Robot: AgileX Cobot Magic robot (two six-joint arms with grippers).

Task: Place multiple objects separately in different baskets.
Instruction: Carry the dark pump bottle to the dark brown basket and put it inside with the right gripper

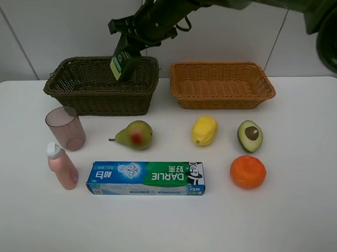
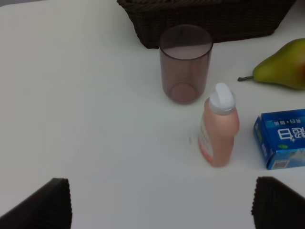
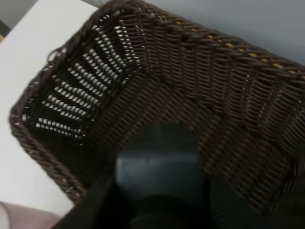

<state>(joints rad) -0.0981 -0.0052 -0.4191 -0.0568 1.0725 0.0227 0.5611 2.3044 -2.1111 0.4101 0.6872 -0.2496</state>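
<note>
Exterior high: two baskets, dark basket (image 1: 73,91), tan basket (image 1: 223,97); four fruits: pear (image 1: 135,135), lemon (image 1: 204,130), avocado half (image 1: 250,135), orange (image 1: 248,172); one each: cup (image 1: 65,127), pink bottle (image 1: 61,166), toothpaste box (image 1: 145,179); dark item with green label (image 1: 121,65) pinched in right gripper (image 1: 128,51) over dark basket; left wrist: left gripper (image 2: 162,207) splayed, empty; right wrist: basket's inner weave.
</note>
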